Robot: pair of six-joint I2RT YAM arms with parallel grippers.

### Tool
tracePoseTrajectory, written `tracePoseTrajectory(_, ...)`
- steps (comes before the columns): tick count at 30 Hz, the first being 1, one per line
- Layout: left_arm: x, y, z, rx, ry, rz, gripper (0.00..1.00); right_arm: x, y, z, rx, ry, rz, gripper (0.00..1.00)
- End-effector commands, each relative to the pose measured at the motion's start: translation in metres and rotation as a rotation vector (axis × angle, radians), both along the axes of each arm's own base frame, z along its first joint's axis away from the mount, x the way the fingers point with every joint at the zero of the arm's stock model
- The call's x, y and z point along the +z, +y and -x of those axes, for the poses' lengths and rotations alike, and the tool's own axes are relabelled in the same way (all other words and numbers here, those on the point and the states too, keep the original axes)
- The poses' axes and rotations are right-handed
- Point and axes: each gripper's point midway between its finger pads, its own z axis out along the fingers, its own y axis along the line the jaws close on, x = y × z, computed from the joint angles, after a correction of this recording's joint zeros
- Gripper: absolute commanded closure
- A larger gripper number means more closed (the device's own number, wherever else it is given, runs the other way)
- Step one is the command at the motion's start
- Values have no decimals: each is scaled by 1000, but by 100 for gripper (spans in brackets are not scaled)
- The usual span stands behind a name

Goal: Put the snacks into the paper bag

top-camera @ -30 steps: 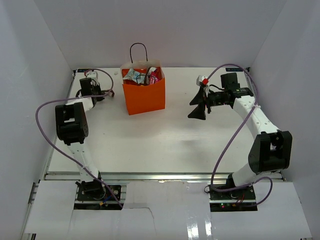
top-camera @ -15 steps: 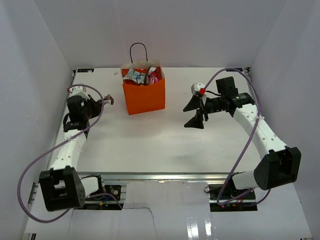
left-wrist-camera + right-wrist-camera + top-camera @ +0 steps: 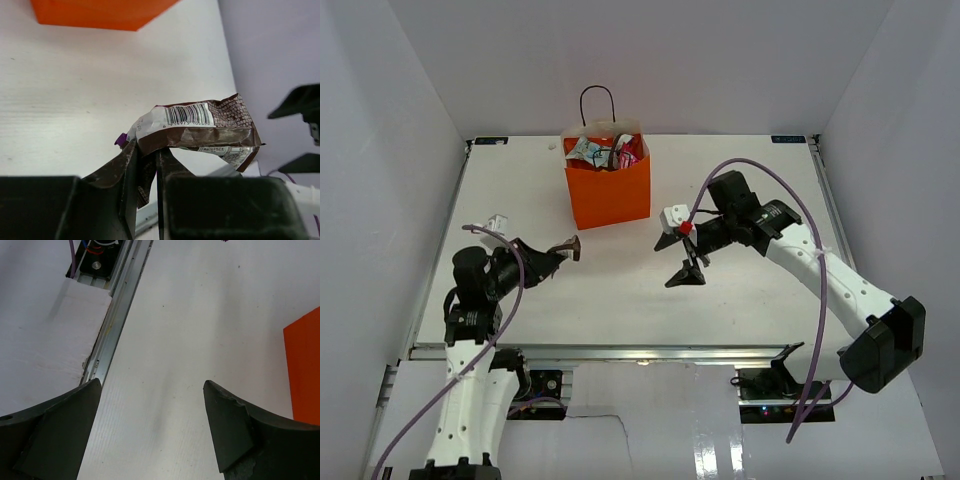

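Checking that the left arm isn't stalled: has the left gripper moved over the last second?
Yes. The left gripper has left the back-left corner, coming nearer and rightward; it now sits in front of the left edge of the paper bag.

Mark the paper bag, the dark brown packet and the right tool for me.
paper bag (image 3: 610, 195): top external view, orange front wall.
dark brown packet (image 3: 200, 135): left wrist view, crumpled brown middle band.
right tool (image 3: 151, 387): right wrist view, midway between its open fingertips.
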Motion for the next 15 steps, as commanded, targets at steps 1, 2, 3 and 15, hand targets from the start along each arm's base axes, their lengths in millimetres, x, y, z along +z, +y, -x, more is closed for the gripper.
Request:
tracePoseTrajectory(1,11,-32,44,-169,14,148,100,9,15,8,109,-133,-58,11)
tracePoseTrajectory(2,11,-33,48,-177,13,156,100,8,19,10,133,-152,-63,11)
tracePoseTrajectory(3,9,-35,53,-190,15,165,100,8,21,12,162,-191,-74,11)
tracePoseTrajectory(15,-2,-51,75,-315,51,234,100,-4,43,49,410,-434,-82,9)
